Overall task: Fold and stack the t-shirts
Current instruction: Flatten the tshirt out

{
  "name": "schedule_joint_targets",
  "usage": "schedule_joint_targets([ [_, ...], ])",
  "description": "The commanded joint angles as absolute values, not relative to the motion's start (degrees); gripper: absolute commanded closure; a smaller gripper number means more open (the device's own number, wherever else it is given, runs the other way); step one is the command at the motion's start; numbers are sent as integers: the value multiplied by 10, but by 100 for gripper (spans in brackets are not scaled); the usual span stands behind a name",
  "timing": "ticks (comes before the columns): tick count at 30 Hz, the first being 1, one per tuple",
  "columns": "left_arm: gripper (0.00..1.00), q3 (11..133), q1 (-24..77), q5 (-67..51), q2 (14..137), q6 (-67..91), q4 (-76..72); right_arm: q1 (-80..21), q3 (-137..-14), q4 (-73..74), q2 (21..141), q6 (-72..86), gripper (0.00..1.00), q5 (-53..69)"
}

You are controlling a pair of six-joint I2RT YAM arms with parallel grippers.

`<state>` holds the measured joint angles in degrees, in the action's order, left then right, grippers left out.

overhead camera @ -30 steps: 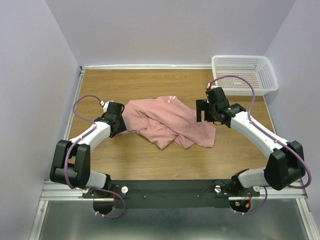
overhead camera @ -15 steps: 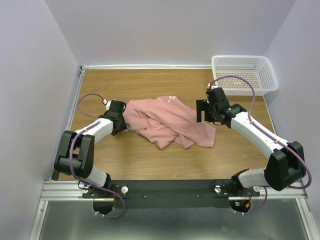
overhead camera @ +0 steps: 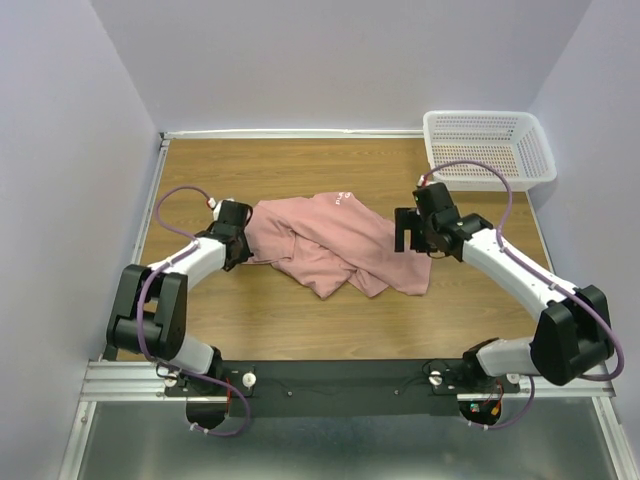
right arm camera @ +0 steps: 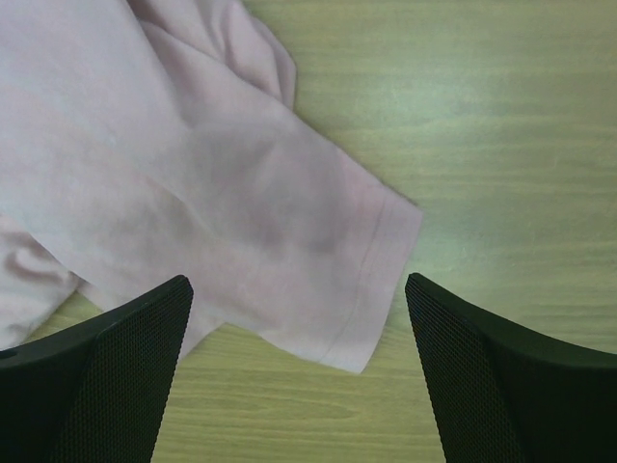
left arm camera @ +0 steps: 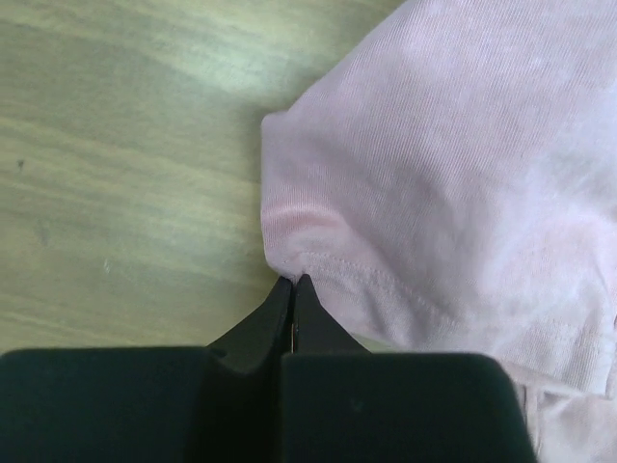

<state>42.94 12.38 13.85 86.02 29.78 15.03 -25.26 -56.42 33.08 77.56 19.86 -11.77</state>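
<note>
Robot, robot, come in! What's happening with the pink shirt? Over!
Left gripper shut on pink t-shirt hem. Right gripper open, above its other edge. Shirt crumpled, unfolded. Nothing blocking; white basket off at far corner.

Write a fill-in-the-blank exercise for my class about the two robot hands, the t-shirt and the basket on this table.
1. The left hand is ___, with its tips at the hem of the pink t-shirt.
2. The right hand is ___ above the t-shirt.
3. The white mesh basket stands at the far ___ corner of the wooden table.

Missing words: shut; open; right.
</note>
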Motion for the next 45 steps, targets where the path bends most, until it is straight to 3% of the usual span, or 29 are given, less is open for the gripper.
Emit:
schedule_joint_targets([
  [1, 100, 434, 123, 130, 795, 294, 192, -229, -513, 374, 767, 257, 3, -84],
  [8, 100, 467, 123, 124, 718, 294, 231, -164, -428, 381, 734, 329, 14, -34],
  [14, 100, 474, 122, 116, 690, 286, 244, -159, -377, 308, 716, 330, 15, 73],
  [21, 100, 481, 120, 126, 650, 287, 262, -159, -310, 223, 726, 367, 18, 110],
  [22, 100, 487, 120, 127, 649, 287, 265, -159, -306, 221, 725, 373, 22, 110],
  [23, 100, 490, 118, 129, 645, 286, 270, -159, -307, 220, 721, 374, 36, 108],
  [26, 100, 506, 114, 140, 636, 284, 283, -158, -327, 232, 695, 374, 60, 89],
  [27, 100, 515, 113, 147, 629, 282, 286, -156, -338, 249, 679, 372, 77, 75],
  [28, 100, 519, 112, 150, 626, 280, 287, -154, -351, 263, 675, 369, 83, 71],
  [29, 100, 522, 110, 153, 625, 279, 292, -152, -385, 277, 673, 366, 93, 67],
  [30, 100, 537, 109, 166, 621, 271, 300, -142, -477, 359, 703, 350, 97, 35],
  [34, 100, 535, 107, 175, 622, 259, 296, -104, -591, 410, 789, 311, 97, -19],
  [36, 100, 533, 107, 174, 630, 256, 291, -90, -638, 417, 829, 296, 79, -36],
  [37, 100, 532, 107, 169, 633, 255, 288, -88, -650, 418, 858, 293, 64, -42],
  [40, 100, 535, 106, 154, 643, 253, 287, -86, -671, 419, 875, 287, 39, -40],
  [43, 100, 534, 106, 141, 641, 256, 282, -87, -646, 415, 861, 294, 26, -27],
  [45, 100, 533, 106, 134, 641, 258, 280, -86, -628, 406, 846, 300, 25, -19],
])
